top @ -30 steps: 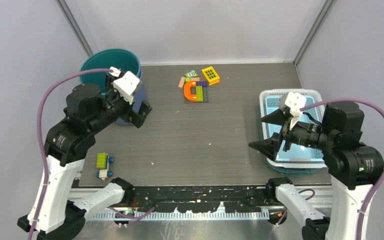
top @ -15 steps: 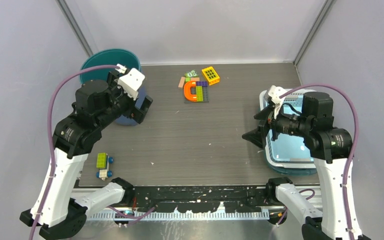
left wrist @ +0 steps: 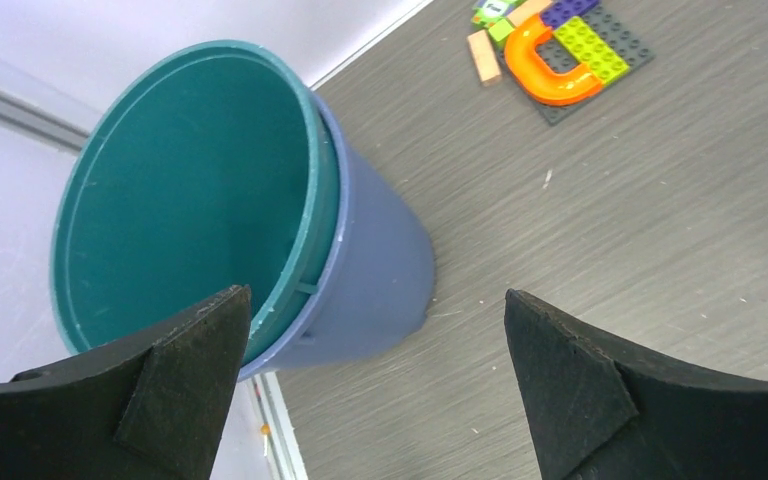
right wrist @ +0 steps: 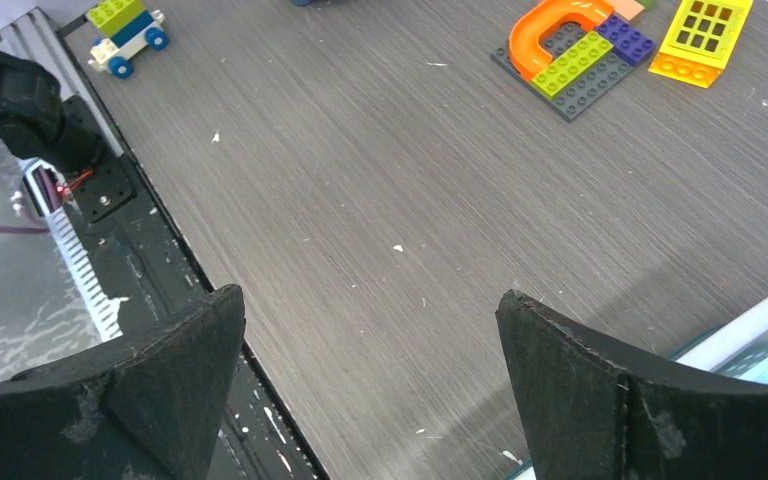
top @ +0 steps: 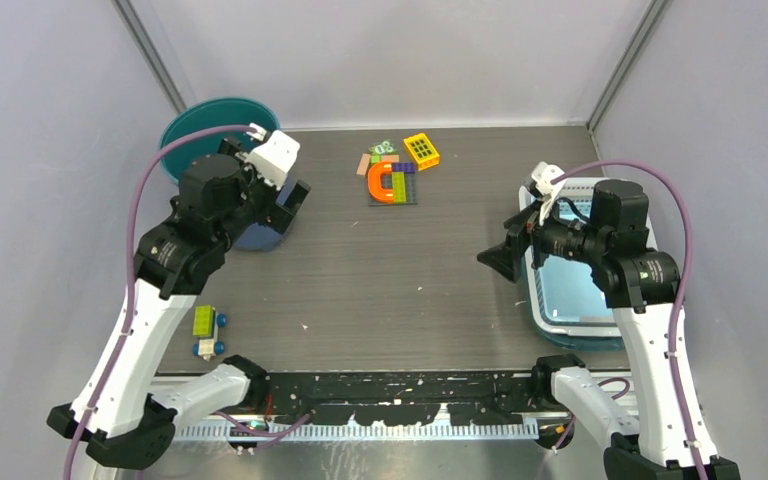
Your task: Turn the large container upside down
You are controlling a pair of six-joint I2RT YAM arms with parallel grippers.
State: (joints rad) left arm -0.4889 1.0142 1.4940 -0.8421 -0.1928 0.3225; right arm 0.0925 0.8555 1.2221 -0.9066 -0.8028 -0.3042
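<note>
**Left gripper at the bucket rim, before the grasp**

I take the bucket [left wrist: 190, 200] to be the large container. It stands mouth-up in the far left corner of the table [top: 410, 260], close to the walls, and has not yet been turned. My left gripper [left wrist: 376, 293] hangs over its near side with the jaws spread wide and nothing held. In the left wrist view one finger overlaps the rim and the other lies out over bare table. I cannot tell whether that finger touches the rim. My right gripper [right wrist: 370, 292] is just as wide and empty, over open table beside the basket [top: 560, 335], well apart from the bucket.

To do the step well, I judge that I should:

- Put one finger inside the rim and one outside, then close firmly on the wall.
- Grip deep, since a thin, slick wall may slip.
- Lift first, then roll the wrist, to gain room from the corner walls.
- Set the rim down flat before I let go.
</note>
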